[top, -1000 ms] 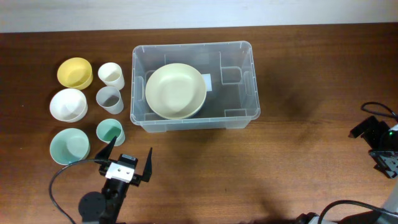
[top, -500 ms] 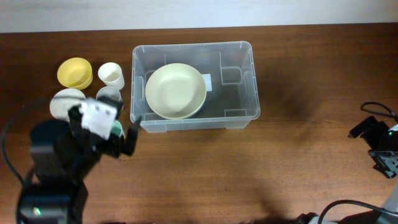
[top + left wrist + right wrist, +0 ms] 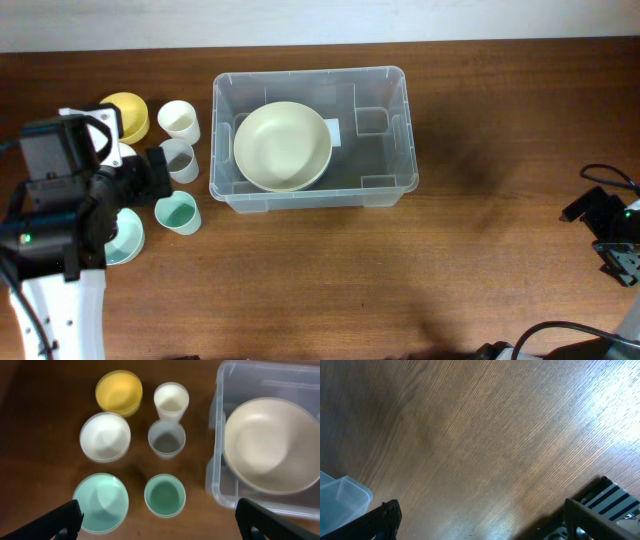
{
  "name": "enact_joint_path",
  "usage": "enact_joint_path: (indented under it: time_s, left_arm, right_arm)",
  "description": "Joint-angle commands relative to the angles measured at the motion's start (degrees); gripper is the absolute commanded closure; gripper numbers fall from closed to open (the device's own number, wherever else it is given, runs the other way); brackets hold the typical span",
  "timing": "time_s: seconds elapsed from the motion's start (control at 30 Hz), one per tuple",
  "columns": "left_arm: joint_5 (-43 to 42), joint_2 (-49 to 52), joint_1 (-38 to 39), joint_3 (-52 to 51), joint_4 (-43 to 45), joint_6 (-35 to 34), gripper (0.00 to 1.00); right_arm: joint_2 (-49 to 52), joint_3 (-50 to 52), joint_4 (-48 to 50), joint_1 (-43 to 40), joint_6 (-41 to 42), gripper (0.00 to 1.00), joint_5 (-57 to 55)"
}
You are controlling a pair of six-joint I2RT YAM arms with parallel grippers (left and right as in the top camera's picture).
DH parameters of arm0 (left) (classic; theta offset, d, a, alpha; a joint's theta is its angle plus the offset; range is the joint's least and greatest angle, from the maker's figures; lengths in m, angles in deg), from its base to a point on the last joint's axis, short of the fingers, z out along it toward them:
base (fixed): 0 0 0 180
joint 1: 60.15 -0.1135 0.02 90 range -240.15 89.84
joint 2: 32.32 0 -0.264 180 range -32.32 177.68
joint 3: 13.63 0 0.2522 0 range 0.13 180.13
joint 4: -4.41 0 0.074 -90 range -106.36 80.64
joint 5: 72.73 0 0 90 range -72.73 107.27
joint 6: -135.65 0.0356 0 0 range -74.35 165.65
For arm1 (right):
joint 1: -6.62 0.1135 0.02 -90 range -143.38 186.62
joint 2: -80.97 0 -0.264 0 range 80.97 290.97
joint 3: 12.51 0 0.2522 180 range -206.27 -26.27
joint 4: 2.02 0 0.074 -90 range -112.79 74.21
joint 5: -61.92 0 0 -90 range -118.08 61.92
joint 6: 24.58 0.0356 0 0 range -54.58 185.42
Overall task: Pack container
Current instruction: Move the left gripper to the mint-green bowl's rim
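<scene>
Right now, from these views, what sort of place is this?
Likely a robot test bench: bare brown wooden table, large clear plastic container, neat rows of plastic bowls and cups.

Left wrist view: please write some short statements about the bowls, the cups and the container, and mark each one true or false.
1. A cream bowl lies inside the container. True.
2. The yellow bowl is inside the container. False: it stands on the table, left of the cream cup.
3. The grey cup stands between the cream cup and the green cup. True.
4. The left gripper holds the green cup. False: the gripper is open and holds nothing.
5. The white bowl stands on the table, outside the container. True.
</scene>
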Motion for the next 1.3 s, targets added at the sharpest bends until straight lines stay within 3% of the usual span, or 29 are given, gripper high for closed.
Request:
enact_joint_path:
  time_s: [0.0, 0.1, 0.2, 0.43, 0.97, 1.27]
  left_arm:
    - [2.6, 2.5, -0.7, 1.0, -2.0, -4.1, 0.00]
    - [10.4, 4.4, -4.1, 1.0, -4.0, -19.2, 0.00]
    - [10.8, 6.8, -9.1, 1.0, -4.9, -25.9, 0.00]
    - [9.8, 12.4, -15.6, 1.0, -10.6, -26.3, 0.00]
    - [7.6, 26.5, -23.7, 0.9, -11.2, -31.0, 0.00]
    - [2.5, 28.7, -23.8, -6.8, -4.3, -29.2, 0.00]
  right_arm:
    - [-0.1, 0.1, 0.2, -0.2, 0.4, 0.01, 0.3]
    - [-0.1, 0.1, 0.2, -0.2, 0.4, 0.01, 0.3]
    - [-0.1, 0.1, 0.2, -0.2, 0.4, 0.01, 0.3]
    - [-0.1, 0.1, 0.2, -0.2, 0.4, 0.01, 0.3]
    - [-0.1, 0.1, 0.2, -0.2, 0.4, 0.01, 0.3]
    - [-0.1, 0.1, 0.2, -0.2, 0.4, 0.01, 0.3]
